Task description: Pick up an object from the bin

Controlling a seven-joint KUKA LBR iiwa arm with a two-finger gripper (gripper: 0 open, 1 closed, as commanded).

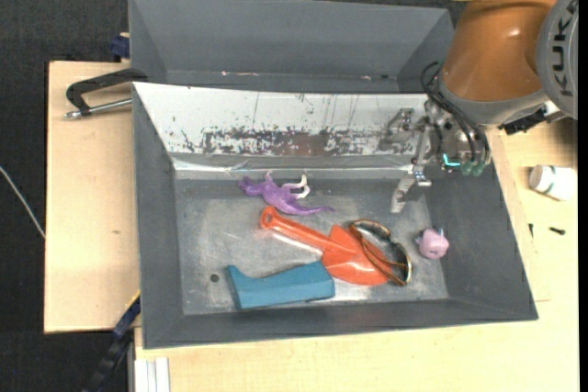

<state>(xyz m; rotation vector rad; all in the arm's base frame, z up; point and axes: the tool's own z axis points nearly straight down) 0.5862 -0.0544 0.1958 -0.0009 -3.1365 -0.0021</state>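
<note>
My gripper [407, 190] hangs over the right back part of the bin floor, close to the back wall, and I see nothing in it. Just in front of it and to the right lies a small pink knob-like thing [433, 243]. A pair of dark-rimmed glasses [384, 253] lies in front of the gripper, on the bowl of an orange scoop [323, 246]. The scoop's handle points to the back left.
A purple lizard-like toy [272, 191] with a small white piece [301, 188] beside it lies near the back wall, mid-bin. A blue block [279, 285] lies at the front left. The arm with its orange cover enters from the right.
</note>
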